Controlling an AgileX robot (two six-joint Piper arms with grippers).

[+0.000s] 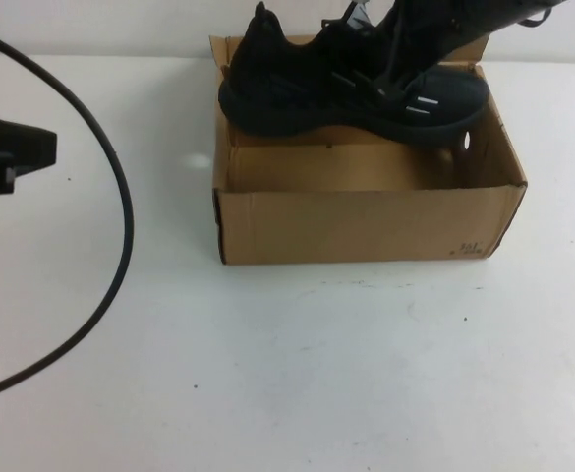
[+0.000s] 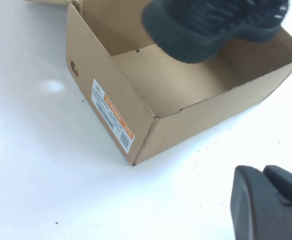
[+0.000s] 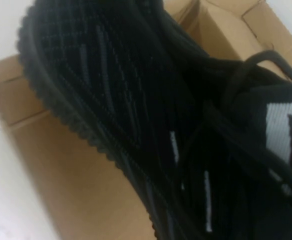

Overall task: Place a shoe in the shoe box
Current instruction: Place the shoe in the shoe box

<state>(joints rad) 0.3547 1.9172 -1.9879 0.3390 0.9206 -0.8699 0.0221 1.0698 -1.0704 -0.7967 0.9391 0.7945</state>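
— Two grippers; where are they?
— My right gripper (image 1: pixel 397 39) pinches the black lace-up sneaker (image 1: pixel 351 84) above the open brown cardboard shoe box (image 1: pixel 366 221); my left gripper (image 1: pixel 12 157) hovers over the white surface (image 1: pixel 297 374), grip unclear.

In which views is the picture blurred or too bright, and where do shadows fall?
High view: white table washed out; shoe shades the shoe box interior; right gripper above it, left gripper parked far left. Left wrist view: soft glare patch on the table. Right wrist view: shoe close, slightly blurred.
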